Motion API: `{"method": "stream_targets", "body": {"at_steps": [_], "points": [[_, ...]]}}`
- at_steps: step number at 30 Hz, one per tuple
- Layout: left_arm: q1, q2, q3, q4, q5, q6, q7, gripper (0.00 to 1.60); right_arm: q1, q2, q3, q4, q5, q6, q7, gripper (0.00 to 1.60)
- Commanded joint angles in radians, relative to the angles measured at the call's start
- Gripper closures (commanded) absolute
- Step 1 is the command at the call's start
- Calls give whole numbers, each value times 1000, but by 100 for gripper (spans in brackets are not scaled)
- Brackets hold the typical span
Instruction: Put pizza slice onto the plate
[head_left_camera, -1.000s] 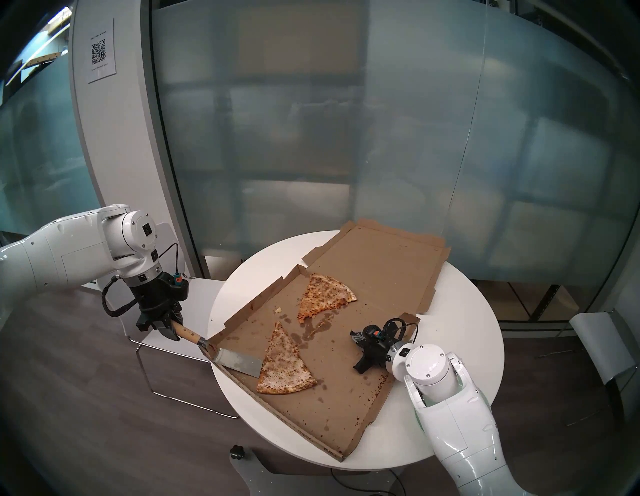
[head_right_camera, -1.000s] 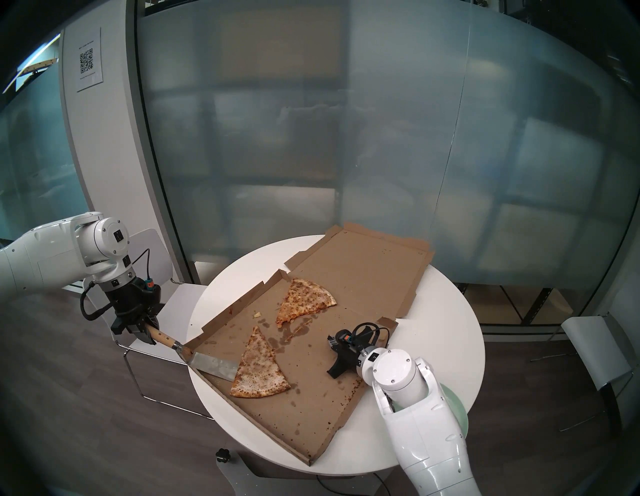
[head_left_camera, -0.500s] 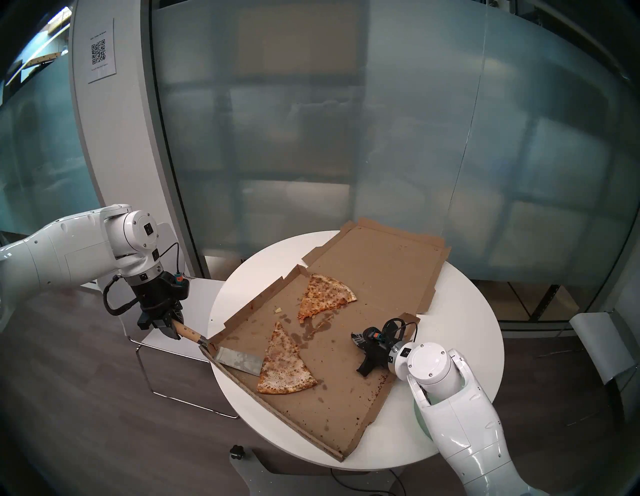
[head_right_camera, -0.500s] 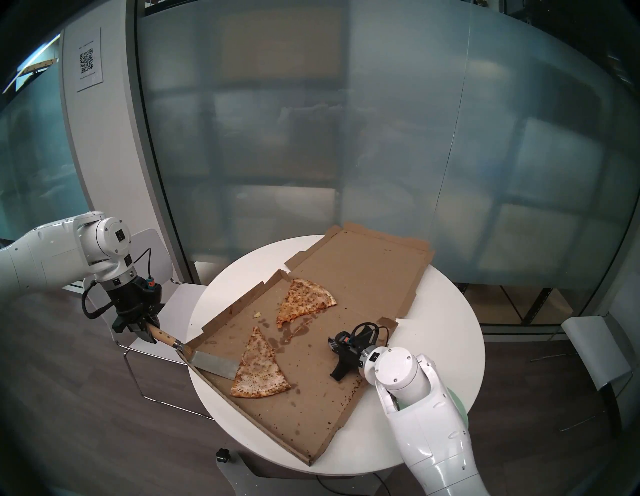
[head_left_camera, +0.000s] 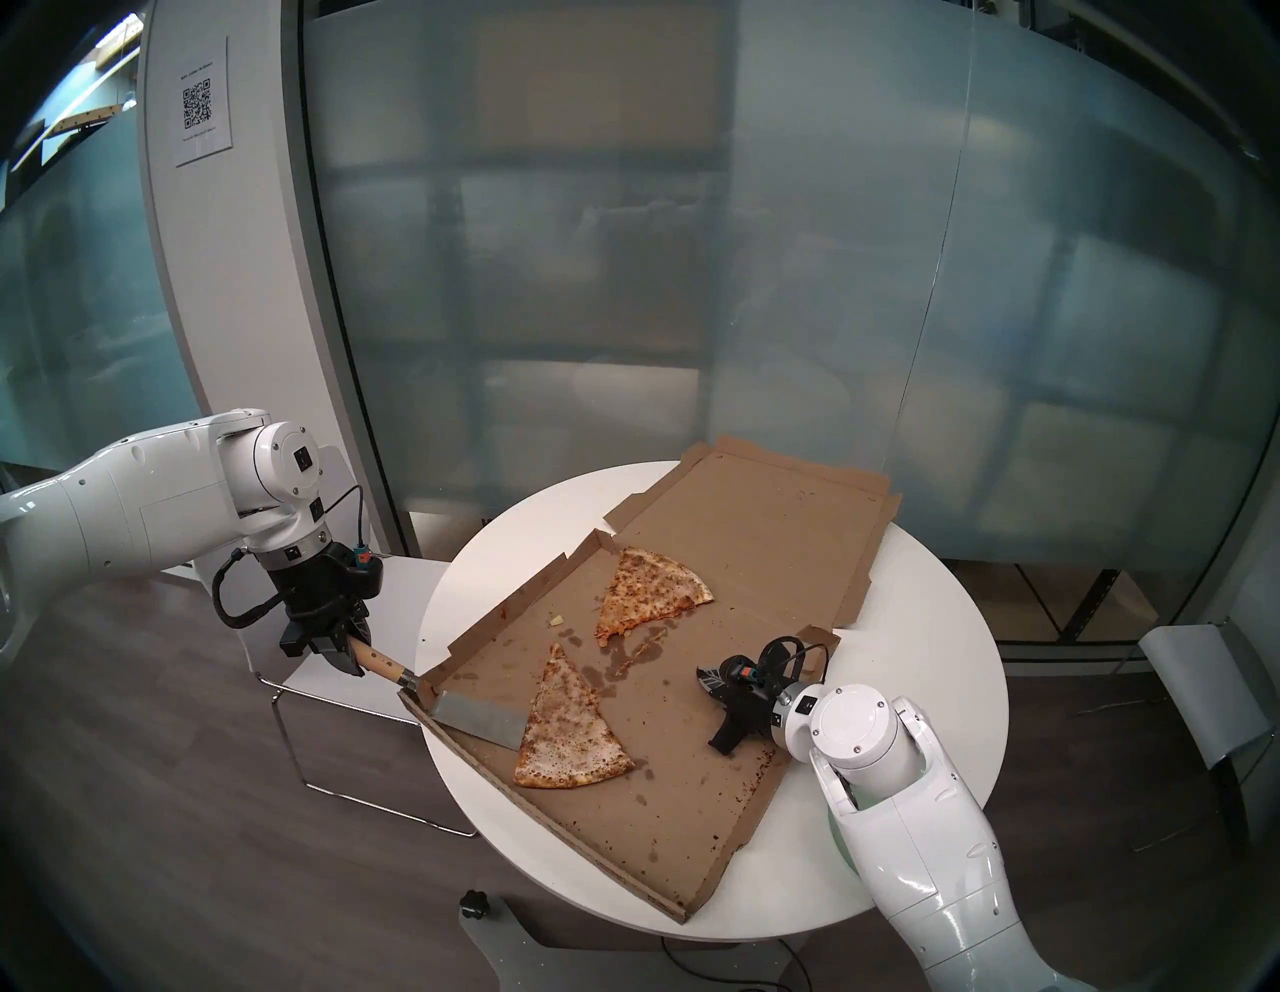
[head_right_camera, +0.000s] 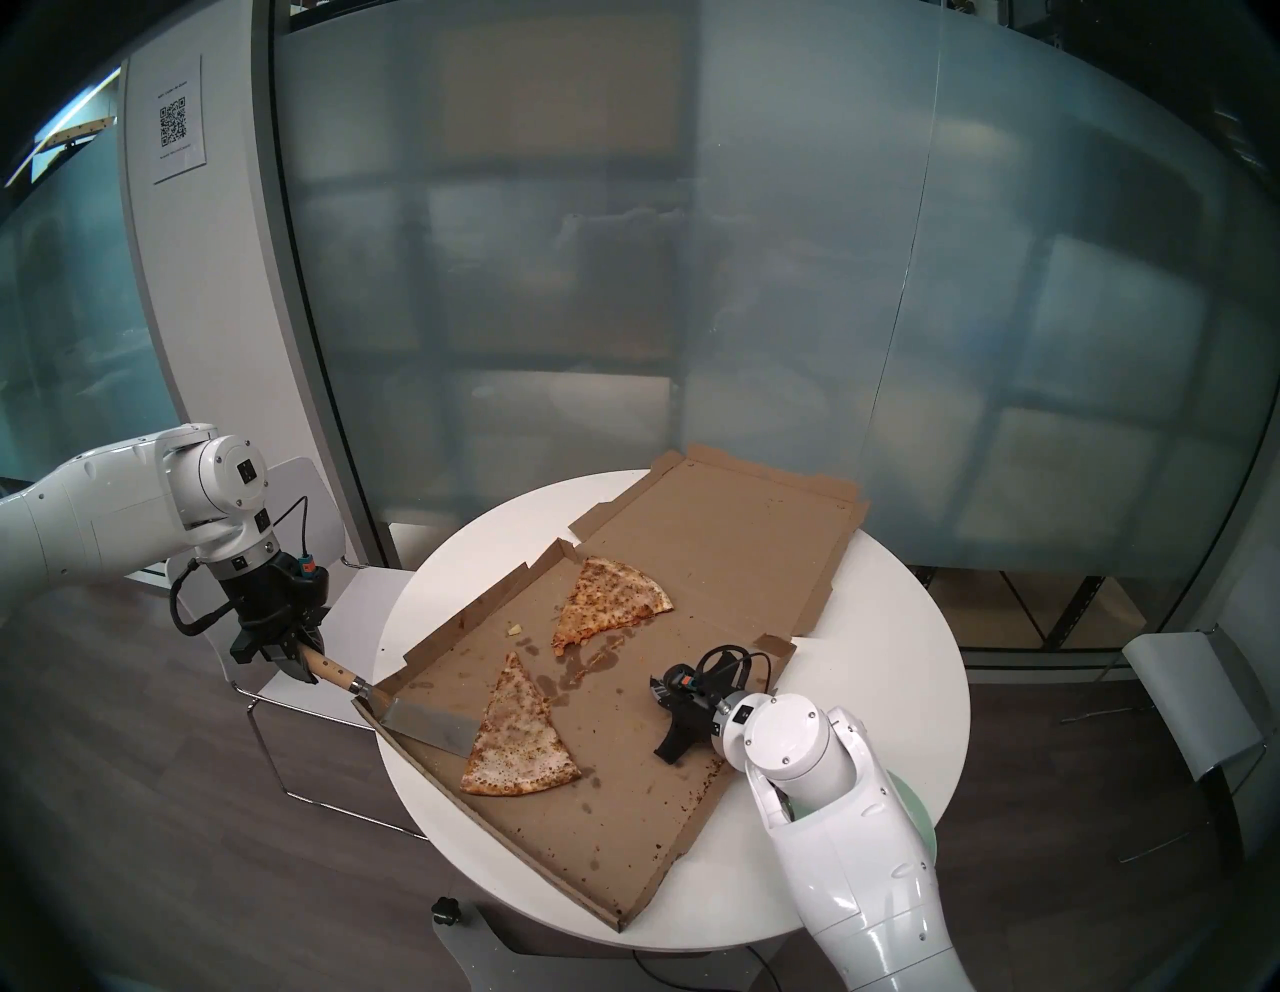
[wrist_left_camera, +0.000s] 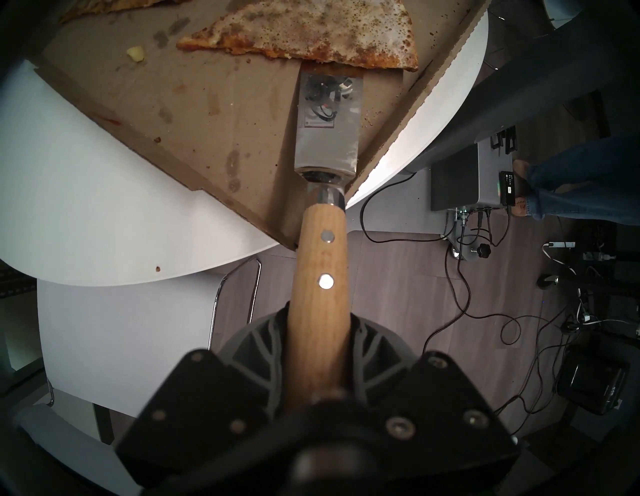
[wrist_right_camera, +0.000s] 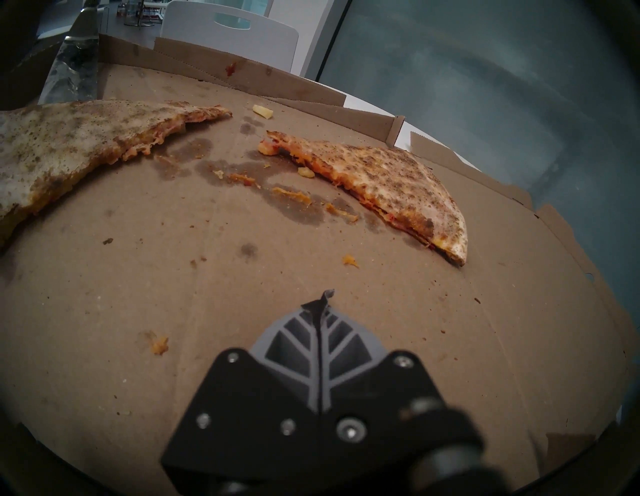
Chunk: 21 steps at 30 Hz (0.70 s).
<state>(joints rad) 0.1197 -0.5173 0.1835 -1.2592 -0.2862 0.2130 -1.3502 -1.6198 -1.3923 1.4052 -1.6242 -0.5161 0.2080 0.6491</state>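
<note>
The long pale pizza slice (head_left_camera: 564, 727) (head_right_camera: 516, 734) (wrist_left_camera: 311, 31) (wrist_right_camera: 69, 145) lies flat in the open pizza box (head_left_camera: 692, 796), crust toward the near edge. My left gripper (head_left_camera: 350, 654) (wrist_left_camera: 318, 329) is shut on the wooden handle of a metal spatula (head_left_camera: 481, 720) (wrist_left_camera: 325, 131). The blade lies low in the box, its front edge just under the slice's left side. My right gripper (head_left_camera: 706, 677) (wrist_right_camera: 323, 301) is shut and empty, just above the box floor to the right of the slice. The mint-green plate (head_right_camera: 918, 817) is mostly hidden under my right arm.
A shorter, more orange slice (head_left_camera: 651, 589) (wrist_right_camera: 381, 183) lies farther back in the box, with grease stains and crumbs between the two. The box sits on a round white table (head_left_camera: 921, 623). White chairs stand at the left (head_left_camera: 325, 693) and the right (head_left_camera: 1191, 672).
My left gripper has moved a little to the right, sliding the spatula blade slightly farther toward and under the slice. The right gripper has barely shifted.
</note>
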Motion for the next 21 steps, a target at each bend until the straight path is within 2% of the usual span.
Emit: {"method": "stream_targets", "body": {"at_steps": [1,21], "points": [[-11,-18,-15,-5,-9,10,12,160,-8,-16,-14,-17,0,5,-3,160],[18,-44,-7,-8,-31,18,39,160,-9,-21,-23,-15,-6,7,0,160]]}}
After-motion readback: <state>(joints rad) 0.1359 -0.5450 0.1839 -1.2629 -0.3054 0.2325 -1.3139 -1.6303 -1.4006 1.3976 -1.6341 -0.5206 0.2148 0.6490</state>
